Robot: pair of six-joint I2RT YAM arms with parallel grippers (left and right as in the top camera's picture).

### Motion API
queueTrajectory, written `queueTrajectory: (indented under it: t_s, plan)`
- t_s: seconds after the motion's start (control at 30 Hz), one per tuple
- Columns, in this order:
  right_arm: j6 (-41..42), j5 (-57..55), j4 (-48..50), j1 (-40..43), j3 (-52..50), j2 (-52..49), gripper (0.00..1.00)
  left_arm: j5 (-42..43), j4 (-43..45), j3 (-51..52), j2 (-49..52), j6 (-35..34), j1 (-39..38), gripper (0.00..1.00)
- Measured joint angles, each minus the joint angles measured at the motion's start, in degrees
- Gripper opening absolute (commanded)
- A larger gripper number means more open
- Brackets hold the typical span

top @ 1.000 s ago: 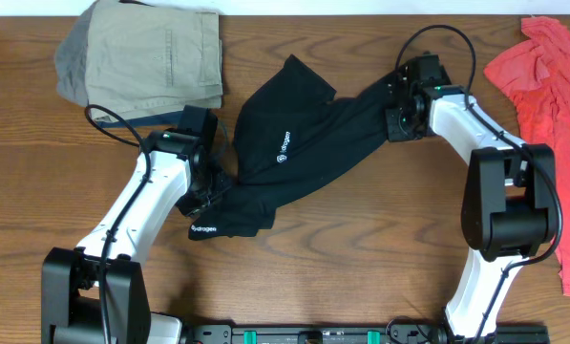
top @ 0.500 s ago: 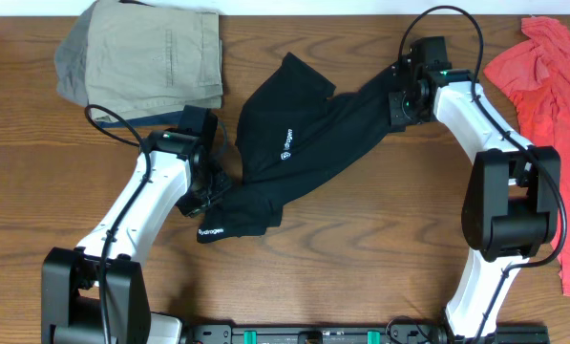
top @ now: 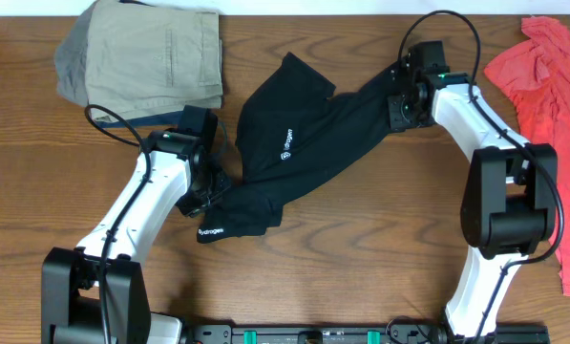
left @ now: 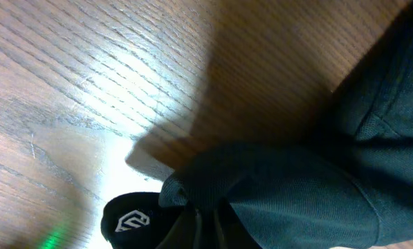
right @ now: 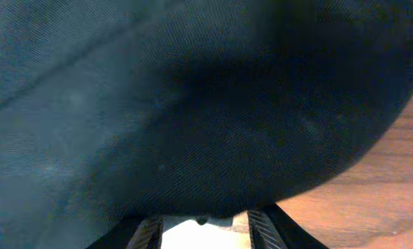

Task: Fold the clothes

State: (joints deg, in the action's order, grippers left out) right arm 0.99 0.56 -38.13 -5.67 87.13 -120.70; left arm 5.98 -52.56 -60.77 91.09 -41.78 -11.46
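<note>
The black shirt lies stretched slantwise across the table's middle, white logo up, with white lettering at its lower left end. My left gripper is at that lower left end, shut on bunched black fabric; its jaws are buried in the cloth. My right gripper is at the upper right end. The black fabric drapes over its fingers and hides the tips; it appears open under the cloth.
Folded khaki, grey and navy garments are stacked at the back left, close to my left arm. A coral-red shirt lies at the right edge. Bare wooden table lies in front of the shirt.
My right gripper moved up and to the right with the shirt's end, drawing the shirt tauter; the lettered lower end slid slightly right. The left arm stayed put.
</note>
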Motion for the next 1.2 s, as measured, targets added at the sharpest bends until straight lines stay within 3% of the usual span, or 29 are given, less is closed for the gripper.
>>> queueTrajectory:
  t_s: [0.3,0.6,0.83,1.2]
  plan:
    - [-0.3,-2.4,-2.5,0.2,-0.3,-1.2,0.31,0.0,0.0,0.0,0.0,0.0,0.0,0.07]
    - [-1.9,-2.9,-6.4,1.2,-0.6,-1.2,0.36,0.0,0.0,0.0,0.0,0.0,0.0,0.06]
    - [-2.8,-0.9,-2.8,1.3,-0.8,-1.2,0.42,0.0,0.0,0.0,0.0,0.0,0.0,0.06]
    - [-3.0,3.3,0.9,1.3,-2.6,-1.2,0.42,0.0,0.1,0.0,0.0,0.0,0.0,0.06]
